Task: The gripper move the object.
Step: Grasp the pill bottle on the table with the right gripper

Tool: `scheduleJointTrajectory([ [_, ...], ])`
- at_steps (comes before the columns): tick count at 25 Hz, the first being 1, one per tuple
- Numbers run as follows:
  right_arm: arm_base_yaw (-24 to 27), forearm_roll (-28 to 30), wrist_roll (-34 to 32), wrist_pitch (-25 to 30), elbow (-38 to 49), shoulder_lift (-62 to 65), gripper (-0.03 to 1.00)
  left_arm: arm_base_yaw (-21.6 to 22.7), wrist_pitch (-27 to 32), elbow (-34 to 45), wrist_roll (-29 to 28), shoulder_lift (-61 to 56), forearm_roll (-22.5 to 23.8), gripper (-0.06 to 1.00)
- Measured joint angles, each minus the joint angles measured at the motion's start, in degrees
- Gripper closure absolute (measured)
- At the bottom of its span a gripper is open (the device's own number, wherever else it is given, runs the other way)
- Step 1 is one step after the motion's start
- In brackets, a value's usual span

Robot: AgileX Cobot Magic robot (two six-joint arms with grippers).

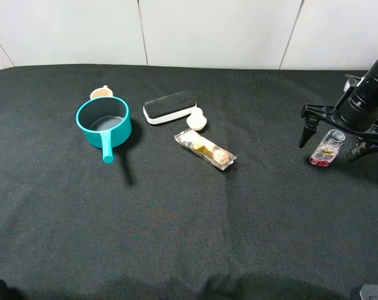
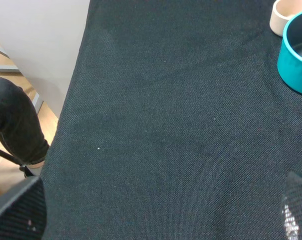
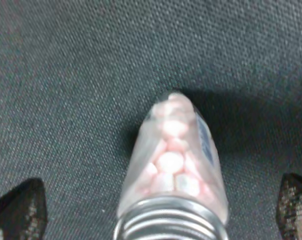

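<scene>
Bottle holding pink tablets stands between fingers of the released, wide-open right tool.

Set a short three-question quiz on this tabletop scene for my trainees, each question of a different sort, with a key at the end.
1. True or false: the right gripper is shut on the bottle.
2. Short answer: what stands just beyond the teal pot, on the side opposite its handle?
3. Multiple choice: the wrapped snack bar lies nearest to: A the teal pot; B the white round lump; C the bottle.
Key: 1 false, its jaws stand open, one on either side of the bottle; 2 a small beige cup; 3 B.
</scene>
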State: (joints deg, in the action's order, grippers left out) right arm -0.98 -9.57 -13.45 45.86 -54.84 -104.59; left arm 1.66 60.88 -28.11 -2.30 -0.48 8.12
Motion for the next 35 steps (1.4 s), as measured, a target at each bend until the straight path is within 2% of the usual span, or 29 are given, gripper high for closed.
scheduleJointTrajectory([
  [35,0.0,0.6,1.0,-1.1,0.0,-3.1,0.27,0.0,0.0,0.0,0.0,0.0,0.0,-0.05],
])
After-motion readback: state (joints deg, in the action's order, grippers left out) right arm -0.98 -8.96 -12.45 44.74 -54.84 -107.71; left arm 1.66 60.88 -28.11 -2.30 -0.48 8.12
